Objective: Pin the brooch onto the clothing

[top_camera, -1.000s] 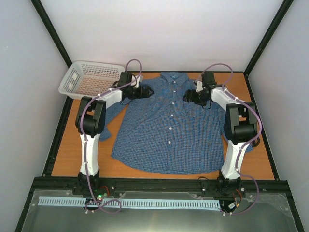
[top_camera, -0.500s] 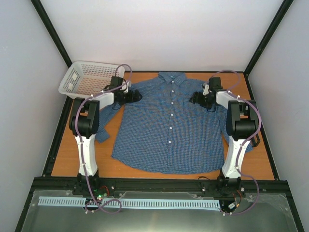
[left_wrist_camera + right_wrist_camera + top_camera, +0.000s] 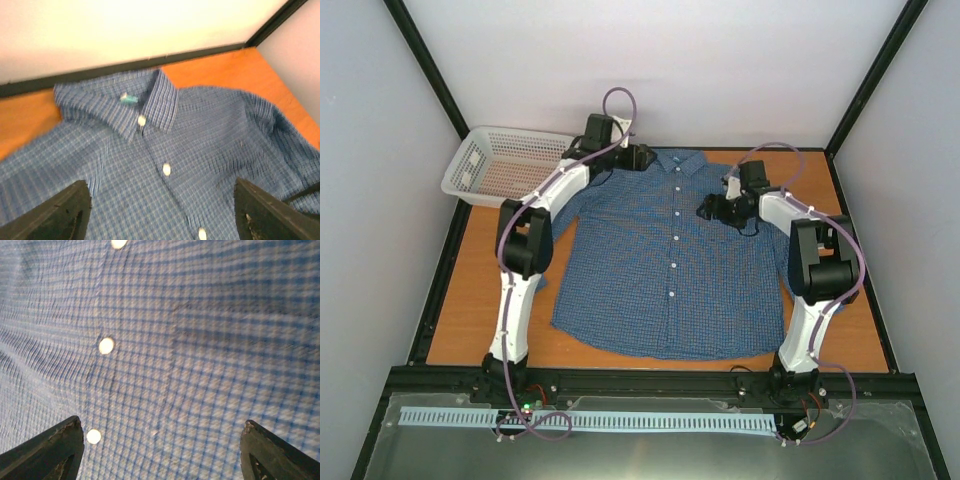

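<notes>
Orange wooden table (image 3: 470, 300) inside white walls with a black frame. The shirt (image 3: 660, 290) lies flat on it, front up and buttoned, collar (image 3: 160, 100) at the far end. We take the shirt as reference.

A white mesh basket (image 3: 505, 165) sits off the shirt's far-right corner, near the right shoulder.

The left gripper (image 3: 638, 157) hovers at the shirt's collar, just right of the placket. In the wrist view its fingers (image 3: 65, 210) are spread wide, nothing between them. A teal label (image 3: 128, 98) shows inside the collar.

The right gripper (image 3: 708, 208) is over the shirt's chest, left of the button row. Its jaws are released and empty, and its fingers (image 3: 55, 450) frame checked cloth and white buttons (image 3: 106, 345).

We cannot pick out the brooch in any view.
</notes>
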Action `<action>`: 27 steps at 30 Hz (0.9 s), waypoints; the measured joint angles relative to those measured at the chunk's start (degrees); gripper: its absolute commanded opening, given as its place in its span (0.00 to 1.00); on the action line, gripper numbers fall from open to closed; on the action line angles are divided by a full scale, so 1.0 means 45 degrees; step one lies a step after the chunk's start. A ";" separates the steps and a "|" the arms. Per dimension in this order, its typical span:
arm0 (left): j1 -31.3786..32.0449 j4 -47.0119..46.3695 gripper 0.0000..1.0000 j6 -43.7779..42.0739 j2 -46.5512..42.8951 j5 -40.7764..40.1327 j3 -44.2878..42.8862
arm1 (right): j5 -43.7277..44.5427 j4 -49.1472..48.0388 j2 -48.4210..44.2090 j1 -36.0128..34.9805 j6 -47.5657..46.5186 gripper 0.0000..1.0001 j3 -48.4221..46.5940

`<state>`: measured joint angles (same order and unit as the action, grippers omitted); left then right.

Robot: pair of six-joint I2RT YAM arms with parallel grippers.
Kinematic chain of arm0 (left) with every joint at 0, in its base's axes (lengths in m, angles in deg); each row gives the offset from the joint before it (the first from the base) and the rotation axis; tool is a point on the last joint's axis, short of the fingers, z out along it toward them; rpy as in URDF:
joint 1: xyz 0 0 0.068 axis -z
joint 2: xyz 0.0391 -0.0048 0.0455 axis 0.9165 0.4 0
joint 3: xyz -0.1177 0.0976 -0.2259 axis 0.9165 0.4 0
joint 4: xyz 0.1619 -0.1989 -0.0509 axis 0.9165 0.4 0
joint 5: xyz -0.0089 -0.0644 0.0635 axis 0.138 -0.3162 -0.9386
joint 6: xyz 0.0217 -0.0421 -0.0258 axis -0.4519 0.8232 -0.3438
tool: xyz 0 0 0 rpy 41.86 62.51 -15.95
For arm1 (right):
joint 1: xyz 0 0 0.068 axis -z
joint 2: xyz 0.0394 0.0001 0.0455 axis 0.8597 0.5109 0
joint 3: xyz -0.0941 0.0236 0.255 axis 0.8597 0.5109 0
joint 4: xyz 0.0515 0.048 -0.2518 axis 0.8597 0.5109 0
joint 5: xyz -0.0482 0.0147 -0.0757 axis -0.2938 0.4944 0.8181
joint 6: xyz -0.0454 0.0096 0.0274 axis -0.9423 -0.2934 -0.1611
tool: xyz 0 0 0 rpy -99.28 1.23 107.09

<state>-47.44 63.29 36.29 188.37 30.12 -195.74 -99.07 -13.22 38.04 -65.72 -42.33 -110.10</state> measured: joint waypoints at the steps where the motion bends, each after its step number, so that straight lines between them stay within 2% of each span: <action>1: 0.0087 0.0092 0.71 -0.0083 0.0539 0.0073 -0.0908 | -0.0087 -0.0044 -0.0180 -0.0155 -0.0019 0.83 0.0214; 4: 0.0121 0.0189 0.69 -0.0277 0.2152 0.0214 -0.3084 | -0.0316 -0.0121 -0.0636 -0.0515 -0.0058 0.83 0.0957; 6: 0.0049 0.0350 0.69 -0.0316 0.2929 0.0180 -0.3721 | -0.0325 -0.0112 -0.0763 -0.0529 -0.0112 0.83 0.1297; 10: -0.0058 0.0719 0.70 -0.0325 0.3842 0.0151 -0.3764 | -0.0272 -0.0044 -0.0777 -0.0452 -0.0160 0.83 0.1637; 17: -0.0136 0.1064 0.80 -0.0486 0.4881 -0.0107 -0.4124 | -0.0262 0.0034 -0.1020 -0.0889 -0.0160 0.84 0.1758; 23: -0.0219 0.1049 0.83 -0.0656 0.5299 -0.0413 -0.4726 | -0.0316 -0.0024 -0.1297 -0.2370 -0.0097 0.84 0.1821; 27: -0.0476 0.0874 0.83 -0.0690 0.5600 -0.0282 -0.5124 | -0.0486 -0.0505 -0.1345 -0.3551 0.0262 0.83 0.2667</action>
<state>-49.58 67.22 33.19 213.57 28.86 -218.80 -101.26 -15.49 31.99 -81.69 -41.15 -98.10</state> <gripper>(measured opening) 0.826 0.835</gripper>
